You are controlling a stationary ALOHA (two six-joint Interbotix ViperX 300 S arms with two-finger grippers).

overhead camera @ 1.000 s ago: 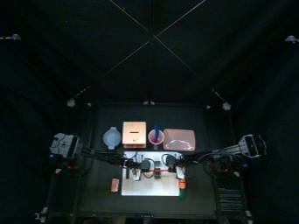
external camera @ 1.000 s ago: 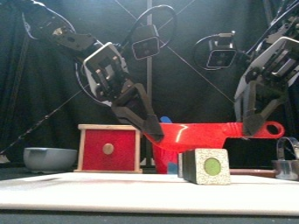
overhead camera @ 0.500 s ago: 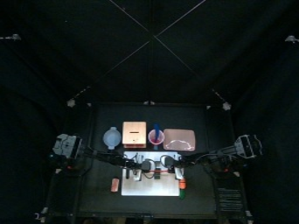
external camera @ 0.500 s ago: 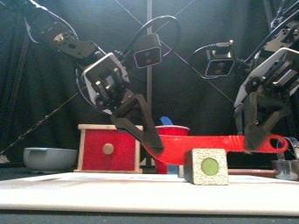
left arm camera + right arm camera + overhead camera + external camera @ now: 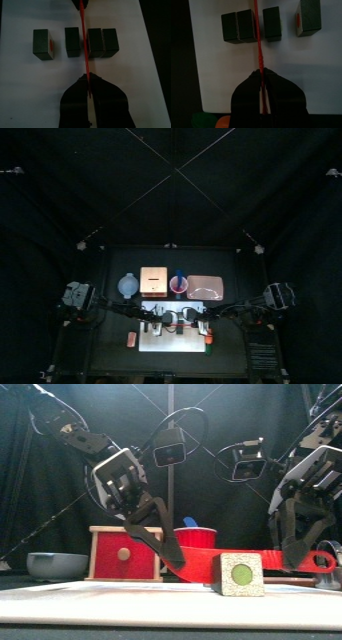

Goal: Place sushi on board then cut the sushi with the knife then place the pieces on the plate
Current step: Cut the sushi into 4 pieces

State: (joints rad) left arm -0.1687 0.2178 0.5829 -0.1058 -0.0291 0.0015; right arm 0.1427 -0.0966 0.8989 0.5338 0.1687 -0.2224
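Left gripper (image 5: pixel 85 80) and right gripper (image 5: pixel 260 74) each clamp an end of the red knife (image 5: pixel 84 55), over sushi blocks (image 5: pixel 72 41) on the white board (image 5: pixel 33 90). Blocks look light, rigid; I'd grip their flat sides.

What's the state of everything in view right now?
red knife: level, held at both ends, in line with the gap beside the touching pair
sushi roll: on the white board, four blocks, two apart, two touching
left gripper: shut on red knife
right gripper: shut on red knife
drawer: shut
red cup: upright, blue knife in it
bowl: upright
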